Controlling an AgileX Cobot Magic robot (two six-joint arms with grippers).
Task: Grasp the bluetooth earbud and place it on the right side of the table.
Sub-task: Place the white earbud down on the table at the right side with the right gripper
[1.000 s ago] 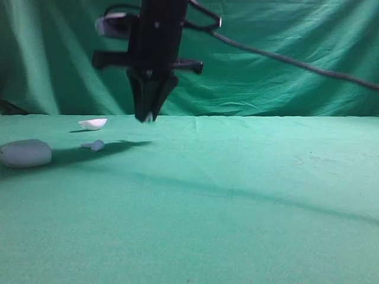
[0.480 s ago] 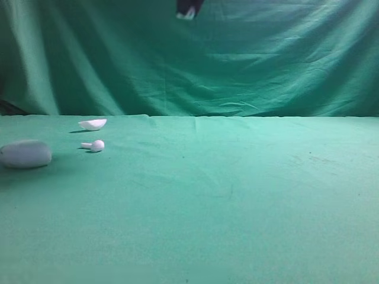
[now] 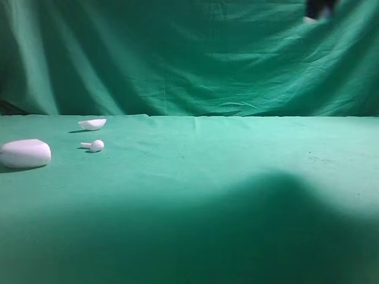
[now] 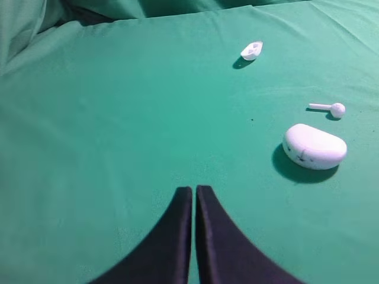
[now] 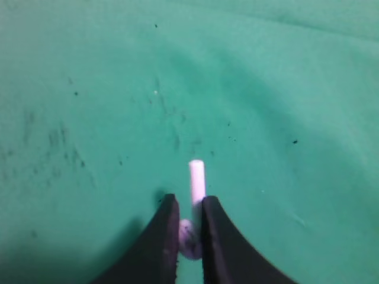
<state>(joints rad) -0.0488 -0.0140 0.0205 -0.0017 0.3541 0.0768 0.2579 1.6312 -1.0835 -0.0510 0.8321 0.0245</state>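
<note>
My right gripper (image 5: 189,204) is shut on a small white bluetooth earbud (image 5: 196,180); its stem sticks out past the fingertips, its head sits between the jaws. In the exterior view only the gripper's tip (image 3: 318,10) shows, high at the top right over the green table (image 3: 237,177). A second earbud (image 3: 95,145) lies at the left of the table, and shows in the left wrist view (image 4: 329,109). My left gripper (image 4: 194,192) is shut and empty, above bare cloth to the left of the white case (image 4: 314,146).
The white oval case (image 3: 25,153) lies at the far left. A white shell-shaped piece (image 3: 93,123) lies behind the second earbud, also in the left wrist view (image 4: 252,50). A broad shadow covers the front right of the cloth. Green backdrop hangs behind.
The right gripper has risen from near the left-side objects and moved across the top toward the right, carrying the earbud. A large shadow now falls on the front right of the table.
</note>
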